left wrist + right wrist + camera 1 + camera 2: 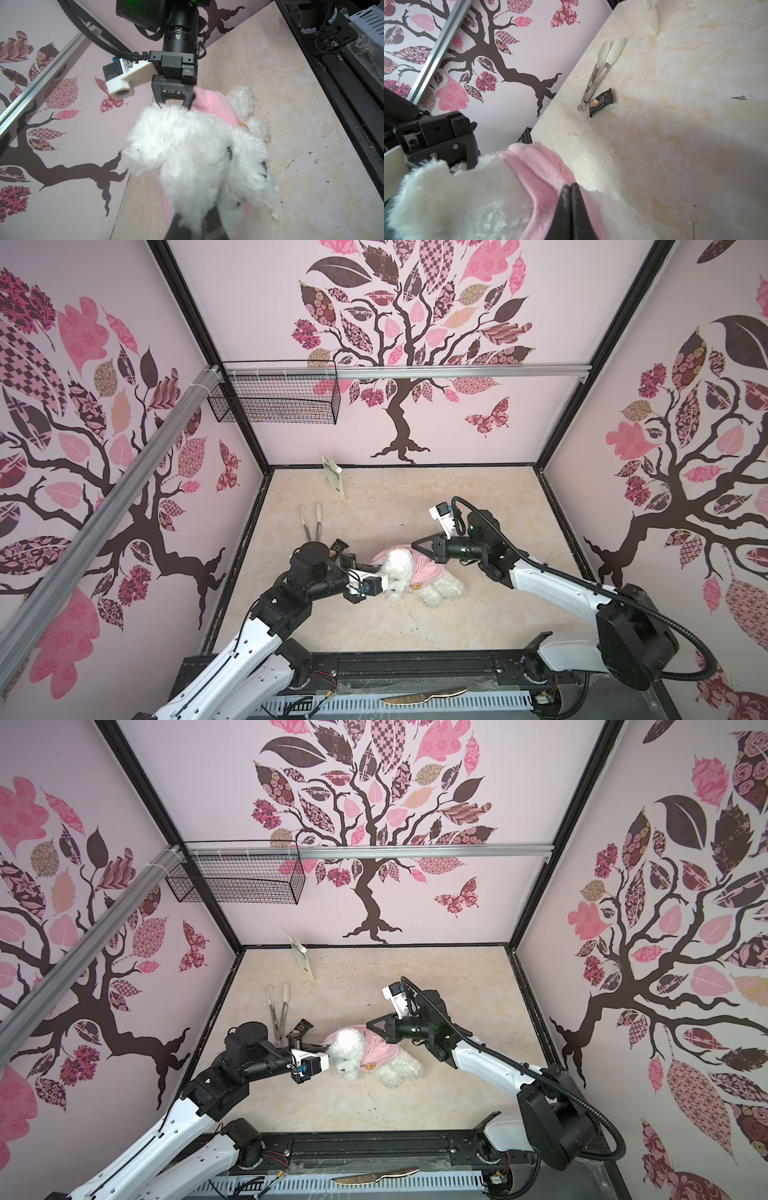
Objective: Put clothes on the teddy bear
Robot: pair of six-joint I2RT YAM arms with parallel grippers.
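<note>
The teddy bear (pixel 398 568) (pixel 348 1050) lies on its side mid-table, fluffy and white, with the pink hoodie (pixel 424 568) (pixel 379 1050) round its body. My left gripper (pixel 376 569) (pixel 196 225) reaches in from the left and is shut in the fur of the bear's head (pixel 193 158), the pink hood edge beside it. My right gripper (pixel 413 546) (pixel 571 186) comes from the right, its fingertips pressed together on a fold of the hoodie (pixel 537 166) behind the bear's neck. The bear's legs (pixel 440 589) lie bare toward the front.
Metal tongs (pixel 311 522) (pixel 604 66) and a black snack packet (pixel 340 546) (pixel 601 101) lie left of the bear. A card (pixel 334 481) leans at the back. A wire basket (pixel 274 393) hangs on the back wall. A knife (pixel 424 696) rests on the front rail.
</note>
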